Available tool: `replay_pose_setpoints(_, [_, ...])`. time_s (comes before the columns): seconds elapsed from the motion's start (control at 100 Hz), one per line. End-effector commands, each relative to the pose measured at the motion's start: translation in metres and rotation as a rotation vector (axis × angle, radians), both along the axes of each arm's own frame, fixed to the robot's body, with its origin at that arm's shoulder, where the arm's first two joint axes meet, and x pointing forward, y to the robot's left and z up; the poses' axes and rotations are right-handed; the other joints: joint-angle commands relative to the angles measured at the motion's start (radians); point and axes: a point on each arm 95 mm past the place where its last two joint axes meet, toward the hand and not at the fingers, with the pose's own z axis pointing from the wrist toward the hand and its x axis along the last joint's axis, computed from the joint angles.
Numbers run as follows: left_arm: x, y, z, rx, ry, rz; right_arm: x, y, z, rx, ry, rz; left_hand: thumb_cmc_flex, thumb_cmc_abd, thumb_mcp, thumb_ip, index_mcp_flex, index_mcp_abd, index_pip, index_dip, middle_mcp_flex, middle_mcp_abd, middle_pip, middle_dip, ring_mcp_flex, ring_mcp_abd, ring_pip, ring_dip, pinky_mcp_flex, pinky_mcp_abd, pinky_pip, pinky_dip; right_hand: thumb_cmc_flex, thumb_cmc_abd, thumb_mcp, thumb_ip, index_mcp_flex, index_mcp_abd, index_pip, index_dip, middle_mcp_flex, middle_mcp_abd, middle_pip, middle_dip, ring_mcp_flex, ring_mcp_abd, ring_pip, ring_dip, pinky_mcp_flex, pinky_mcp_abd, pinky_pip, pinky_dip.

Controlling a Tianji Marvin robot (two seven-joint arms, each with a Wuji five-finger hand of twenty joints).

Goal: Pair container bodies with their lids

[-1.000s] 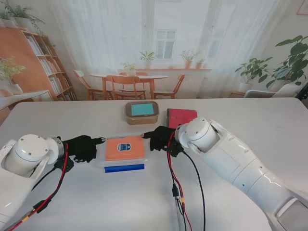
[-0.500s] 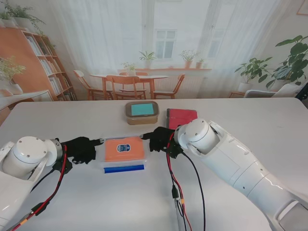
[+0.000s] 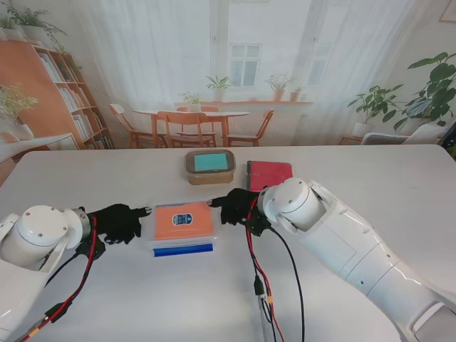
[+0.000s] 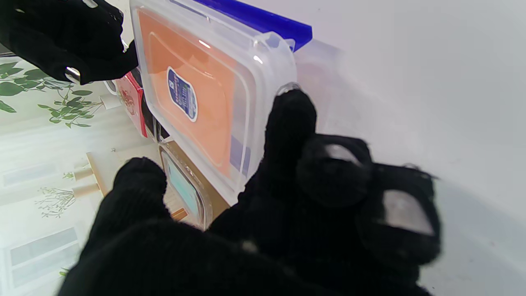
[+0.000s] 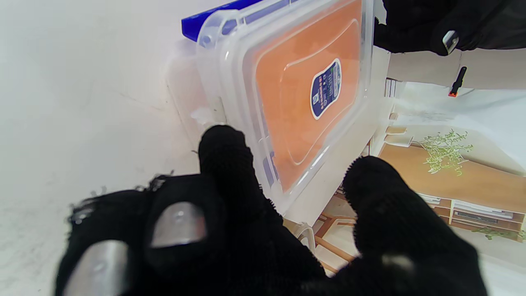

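My left hand is drawing slightly back: left hand (image 3: 120, 221) and right hand (image 3: 235, 206) are flanking the orange-lidded container (image 3: 184, 222), fingers (image 4: 289, 123) loosely apart, holding nothing. Its lid is looking seated, so I am judging this pair done. Farther from me, the teal-lidded container (image 3: 209, 165) and red box (image 3: 268, 173) are leaving open surface (image 3: 85, 178) around.

White table (image 3: 85, 178) in foreground of bright room. Sheer curtains (image 3: 149, 64) cover back wall; daylight floods through window (image 3: 244, 63). Potted plants (image 3: 279, 85) line sill. Beyond, wooden dining table (image 3: 191, 114) with wooden chairs (image 3: 178, 127) around it. Orange bookshelf (image 3: 53, 89) with books stands at left, plants on top. Large leafy plants (image 3: 427, 89) at right, near white pot (image 3: 363, 128). Light soft, even, no hard shadows.
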Motion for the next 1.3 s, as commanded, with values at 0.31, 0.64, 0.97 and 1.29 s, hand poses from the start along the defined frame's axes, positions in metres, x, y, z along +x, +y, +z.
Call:
replay_pose_setpoints(0.31, [-0.006, 0.001, 0.0, 0.011, -0.015, 0.004, -0.006, 0.003, 0.001, 0.002, -0.001, 0.008, -0.001, -0.011, -0.015, -0.024, 0.043, -0.146, -0.032, -0.024, 0.006, -0.026, 0.025, -0.013, 0.03, 0.09, 0.046, -0.01, 0.029, -0.233, 0.256, -0.012, -0.049, -0.032, 0.017, 0.002, -0.066, -0.137, -0.083, -0.042, 0.012, 0.117, 0.045, 0.005, 0.001, -0.084, 0.081, -0.001, 0.051, -0.368, 0.212, -0.011])
replay_pose_setpoints(0.64, [-0.004, -0.002, -0.005, 0.039, 0.011, 0.0, -0.006, 0.002, -0.001, -0.011, 0.011, 0.009, 0.001, -0.009, -0.016, -0.024, 0.045, -0.146, -0.031, -0.024, 0.006, -0.025, 0.024, -0.015, 0.031, 0.091, 0.045, -0.011, 0.029, -0.232, 0.256, -0.014, -0.048, -0.033, 0.023, 0.002, -0.068, -0.117, -0.079, -0.037, 0.012, 0.116, 0.047, 0.004, 0.001, -0.086, 0.082, 0.0, 0.051, -0.371, 0.212, -0.007])
replay_pose_setpoints(0.97, [0.0, 0.001, -0.013, 0.104, 0.039, 0.002, -0.007, -0.002, -0.005, -0.027, 0.019, -0.003, 0.0, -0.009, -0.016, -0.024, 0.04, -0.146, -0.037, -0.027, 0.002, -0.023, 0.021, -0.018, 0.029, 0.093, 0.042, -0.012, 0.029, -0.232, 0.256, -0.02, -0.054, -0.031, 0.024, 0.001, -0.073, -0.116, -0.081, -0.038, 0.011, 0.116, 0.048, 0.003, 0.001, -0.086, 0.081, -0.001, 0.051, -0.372, 0.212, -0.007])
replay_pose_setpoints(1.29, [-0.001, 0.008, -0.011, 0.138, 0.014, 0.016, -0.006, -0.01, -0.005, -0.059, -0.002, -0.028, 0.0, -0.008, -0.016, -0.024, 0.038, -0.149, -0.045, -0.032, 0.0, -0.02, 0.017, -0.02, 0.025, 0.095, 0.036, -0.013, 0.028, -0.231, 0.256, -0.025, -0.055, -0.033, 0.026, 0.001, -0.078, -0.115, -0.083, -0.04, 0.009, 0.117, 0.048, 0.003, 0.001, -0.086, 0.082, -0.001, 0.051, -0.374, 0.212, -0.008])
